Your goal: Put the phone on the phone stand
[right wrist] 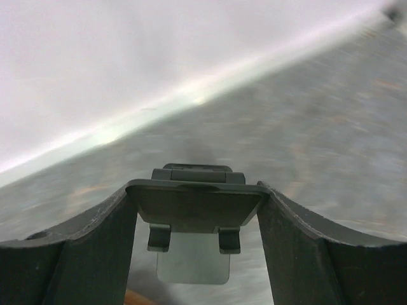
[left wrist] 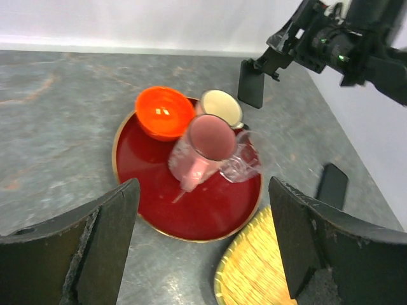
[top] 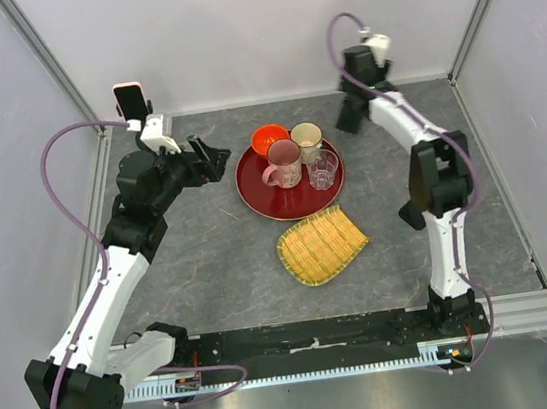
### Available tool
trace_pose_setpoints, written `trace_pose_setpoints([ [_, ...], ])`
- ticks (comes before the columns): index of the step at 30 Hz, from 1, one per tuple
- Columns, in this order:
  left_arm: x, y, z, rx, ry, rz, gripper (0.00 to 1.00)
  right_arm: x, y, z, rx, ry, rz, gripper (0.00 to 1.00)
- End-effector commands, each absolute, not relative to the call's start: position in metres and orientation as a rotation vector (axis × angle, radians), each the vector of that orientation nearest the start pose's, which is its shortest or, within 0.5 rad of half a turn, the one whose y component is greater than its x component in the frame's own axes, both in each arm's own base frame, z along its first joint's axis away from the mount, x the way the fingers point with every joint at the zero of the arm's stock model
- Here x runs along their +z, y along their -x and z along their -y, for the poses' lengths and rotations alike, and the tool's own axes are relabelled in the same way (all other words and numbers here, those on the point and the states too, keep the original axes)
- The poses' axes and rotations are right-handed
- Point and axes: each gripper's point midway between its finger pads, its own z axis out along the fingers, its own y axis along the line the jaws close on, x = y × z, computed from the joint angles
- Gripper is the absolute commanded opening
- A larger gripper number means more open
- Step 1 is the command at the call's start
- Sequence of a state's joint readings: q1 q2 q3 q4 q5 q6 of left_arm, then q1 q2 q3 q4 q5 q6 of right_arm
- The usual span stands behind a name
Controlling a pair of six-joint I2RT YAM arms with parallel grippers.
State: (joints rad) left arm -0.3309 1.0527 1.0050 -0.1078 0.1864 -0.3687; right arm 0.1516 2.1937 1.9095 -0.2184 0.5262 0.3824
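Left gripper hangs wide open and empty beside the red tray; the right gripper looks closed on the sides of the phone stand, which seems to be held above the table. The phone stands upright in the back-left corner, behind the left arm. It is probably stiff, light and slick-faced, so pinching its long edges near mid-height seems safest.

Overhead camera looks down from behind the near edge, over the whole table. Left wrist camera faces across the red tray, shared with overhead. Right wrist camera sits low, tight on the phone stand.
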Motion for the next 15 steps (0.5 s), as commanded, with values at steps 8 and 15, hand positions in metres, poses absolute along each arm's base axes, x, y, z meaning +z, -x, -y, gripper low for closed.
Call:
trace_pose_setpoints([
  [8, 0.318, -0.353, 0.099, -0.481, 0.187, -1.729, 0.89, 0.336, -0.602, -0.277, 0.047, -0.234, -1.469, 0.0],
  [15, 0.312, -0.359, 0.075, -0.447, 0.292, -1.723, 0.9, 0.312, -0.581, -0.378, 0.36, -0.259, -1.53, 0.0],
])
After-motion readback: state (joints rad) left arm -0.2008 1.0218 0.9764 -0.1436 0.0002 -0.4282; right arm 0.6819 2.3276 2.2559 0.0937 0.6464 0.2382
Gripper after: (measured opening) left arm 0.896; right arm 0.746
